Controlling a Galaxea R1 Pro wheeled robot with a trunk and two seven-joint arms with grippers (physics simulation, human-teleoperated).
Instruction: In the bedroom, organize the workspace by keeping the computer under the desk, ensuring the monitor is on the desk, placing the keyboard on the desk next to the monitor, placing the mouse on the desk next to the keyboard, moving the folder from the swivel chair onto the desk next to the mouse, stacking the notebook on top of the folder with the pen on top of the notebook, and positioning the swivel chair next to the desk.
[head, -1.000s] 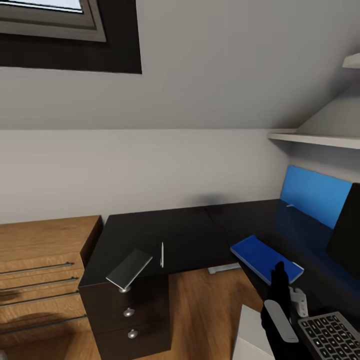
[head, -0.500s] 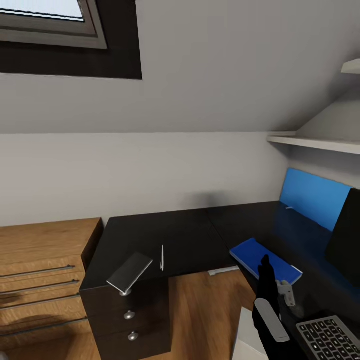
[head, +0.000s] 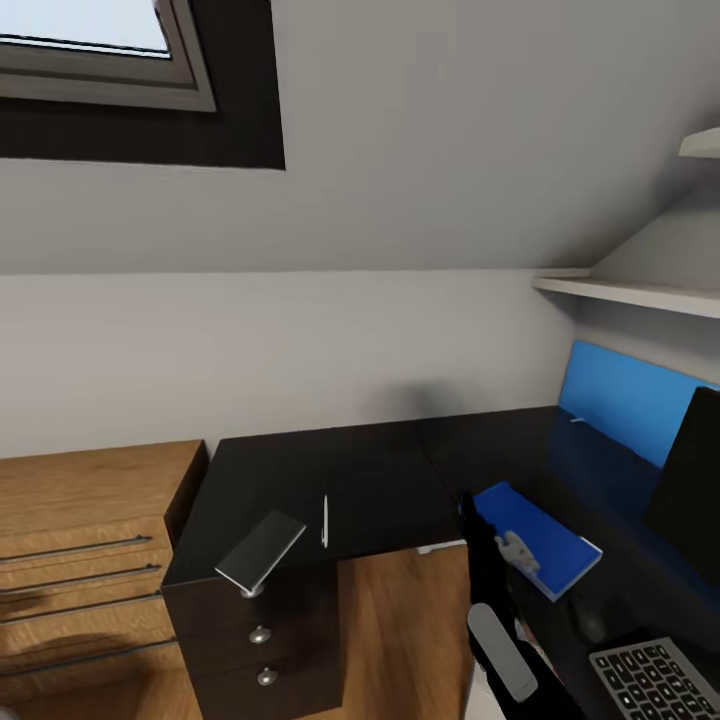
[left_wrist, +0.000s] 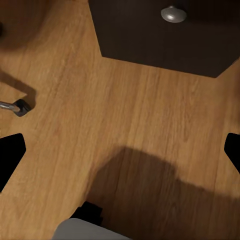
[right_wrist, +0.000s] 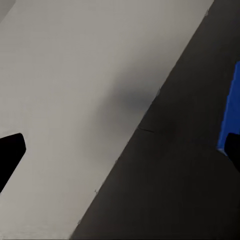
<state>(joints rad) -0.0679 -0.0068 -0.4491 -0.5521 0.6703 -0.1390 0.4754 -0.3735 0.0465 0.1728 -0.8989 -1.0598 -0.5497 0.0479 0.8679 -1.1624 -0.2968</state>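
The grey notebook lies at the near left corner of the dark desk, with the thin pen just right of it. Further right on the desk rests the blue folder, also seen in the right wrist view. A black monitor and the keyboard are at the far right. My right gripper is raised beside the folder's left edge, open and empty. A small white piece beside that arm overlaps the folder; I cannot tell what it is. My left gripper hangs open over the floor.
A wooden dresser stands left of the desk. The desk's drawer unit carries round knobs. A wall shelf and a blue back panel are at the right. A caster on a metal leg rests on the wooden floor.
My right arm has swung left and further out, from beside the keyboard to the folder's left edge, and the white piece moved with it. The head view shifted slightly.
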